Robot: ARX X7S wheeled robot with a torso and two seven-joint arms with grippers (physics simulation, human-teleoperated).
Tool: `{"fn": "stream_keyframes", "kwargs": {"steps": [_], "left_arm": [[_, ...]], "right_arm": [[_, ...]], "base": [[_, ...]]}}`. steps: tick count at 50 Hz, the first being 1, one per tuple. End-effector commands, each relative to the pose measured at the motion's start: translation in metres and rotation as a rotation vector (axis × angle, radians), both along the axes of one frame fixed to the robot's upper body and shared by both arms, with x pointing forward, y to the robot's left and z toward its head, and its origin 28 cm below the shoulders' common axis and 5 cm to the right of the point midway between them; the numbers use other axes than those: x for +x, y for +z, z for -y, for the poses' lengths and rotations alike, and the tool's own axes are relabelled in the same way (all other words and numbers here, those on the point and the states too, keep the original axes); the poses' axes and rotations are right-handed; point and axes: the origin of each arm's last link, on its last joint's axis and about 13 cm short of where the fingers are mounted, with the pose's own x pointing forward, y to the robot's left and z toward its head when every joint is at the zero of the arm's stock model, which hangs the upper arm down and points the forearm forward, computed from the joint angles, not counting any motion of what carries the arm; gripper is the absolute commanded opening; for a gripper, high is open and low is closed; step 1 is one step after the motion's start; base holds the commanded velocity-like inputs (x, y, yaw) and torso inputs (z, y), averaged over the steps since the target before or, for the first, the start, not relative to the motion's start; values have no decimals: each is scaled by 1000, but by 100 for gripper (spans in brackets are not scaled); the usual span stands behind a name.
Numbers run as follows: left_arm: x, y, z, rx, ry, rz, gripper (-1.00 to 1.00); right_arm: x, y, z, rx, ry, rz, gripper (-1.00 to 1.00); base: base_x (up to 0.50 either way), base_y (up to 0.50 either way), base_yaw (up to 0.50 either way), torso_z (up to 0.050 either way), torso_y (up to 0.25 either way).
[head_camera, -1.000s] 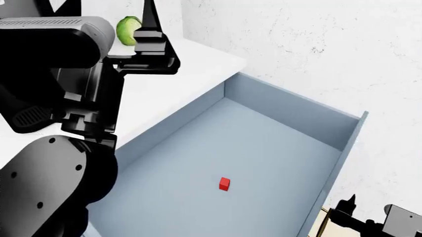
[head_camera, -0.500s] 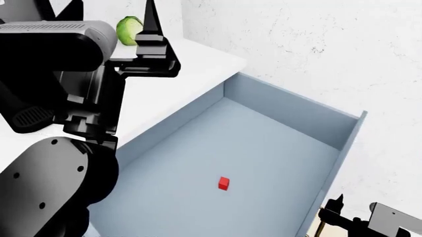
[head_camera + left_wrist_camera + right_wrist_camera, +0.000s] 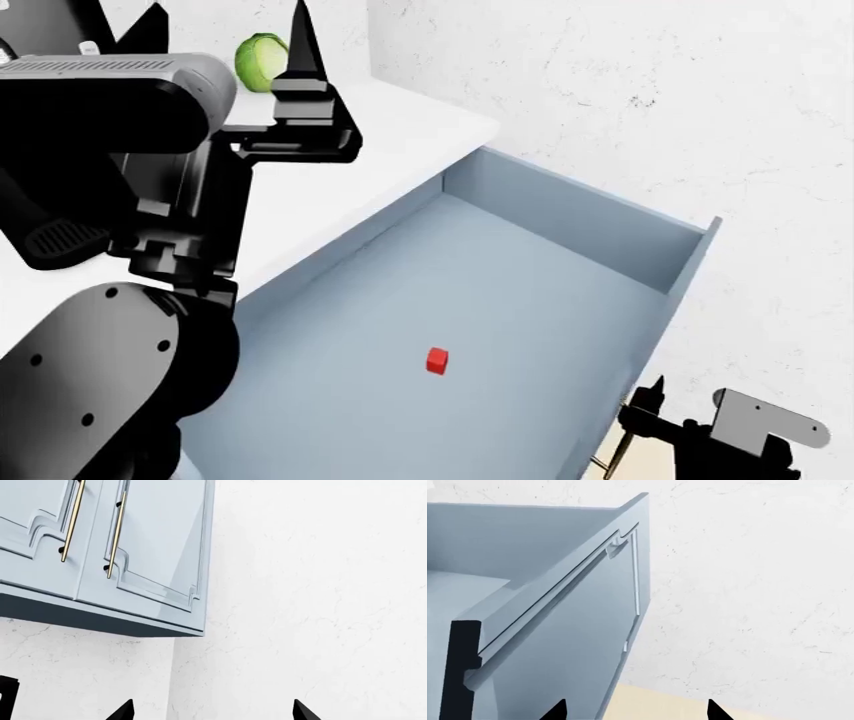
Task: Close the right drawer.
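Pushed partway in since 0.5 s ago, the right drawer (image 3: 534, 300) is seen with its front nearer the counter, the right gripper (image 3: 654, 420) having advanced against that front at 5 o'clock. Its fingers are spread apart. 1 red cube (image 3: 437, 361) lies inside. The left gripper (image 3: 210, 712) is held high, jaws apart, below wall cabinets (image 3: 100, 555).

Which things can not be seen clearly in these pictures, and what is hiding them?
- Right drawer: in the head view its near end is hidden by the left arm and cut off by the bottom edge.
- Brass handle: only a short piece shows at the bottom edge.
- Right hand: only two fingertips show in its wrist view; contact with the drawer front cannot be told.
- Green object: partly hidden by the left hand.
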Motion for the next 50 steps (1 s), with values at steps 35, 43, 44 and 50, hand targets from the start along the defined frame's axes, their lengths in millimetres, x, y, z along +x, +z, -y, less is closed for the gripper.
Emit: {"fn": "stream_keyframes", "kwargs": {"steps": [35,43,44,50], "left_arm": [[2,-8,-5,-15,8,-12,100],[1,-8,-8,-17,16,-12,100],[1,-8,-8,-16,18,-13,100],[0,-6,-9,-17,22,-9,100]], "right_arm": [[61,-16,-56,13,254,-81,100],[74,-15,-69,8,312,-87,100],[75,-15,-71,7,320,-89,100],[80,-16,-79,-5,364,-99,100]], "base": [[0,0,0,0,0],[0,0,0,0,0],[0,0,0,0,0],[0,0,0,0,0]]}}
